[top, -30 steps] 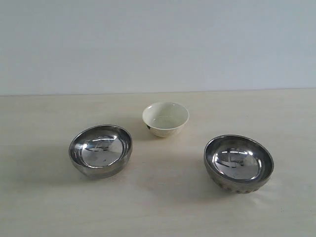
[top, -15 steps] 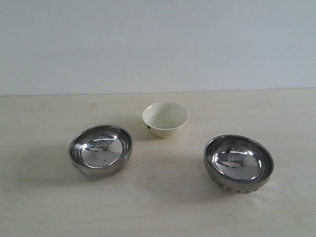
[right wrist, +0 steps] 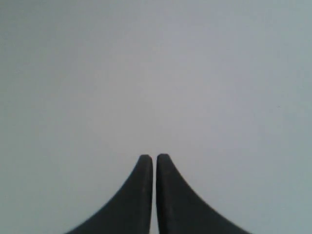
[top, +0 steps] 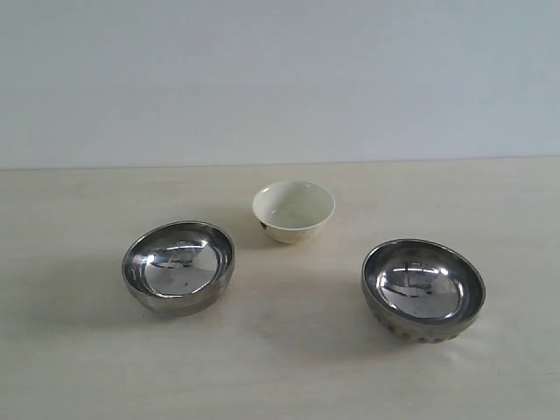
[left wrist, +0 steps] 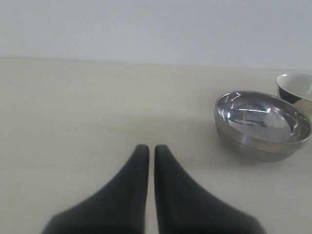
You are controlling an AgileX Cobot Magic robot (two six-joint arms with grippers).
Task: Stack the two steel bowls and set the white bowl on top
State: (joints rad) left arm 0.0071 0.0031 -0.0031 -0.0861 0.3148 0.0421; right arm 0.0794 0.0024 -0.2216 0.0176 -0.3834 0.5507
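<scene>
Smooth steel bowl point(top: 178, 267): upright on the table point(top: 289, 359), at 8 o'clock from scene centre in the exterior view.
Fluted steel bowl point(top: 423, 290): upright, at 4 o'clock, well apart from the smooth one.
White bowl point(top: 293, 210): upright, at 12 o'clock, touching neither steel bowl.
Left gripper point(left wrist: 151, 150): fingers pressed together, holding nothing, over bare table, apart from the smooth steel bowl.
Right gripper point(right wrist: 154, 158): fingers pressed together, holding nothing, facing a plain wall point(right wrist: 156, 73).

Lab-like: bare tabletop point(top: 289, 359), blank wall point(top: 280, 79)
</scene>
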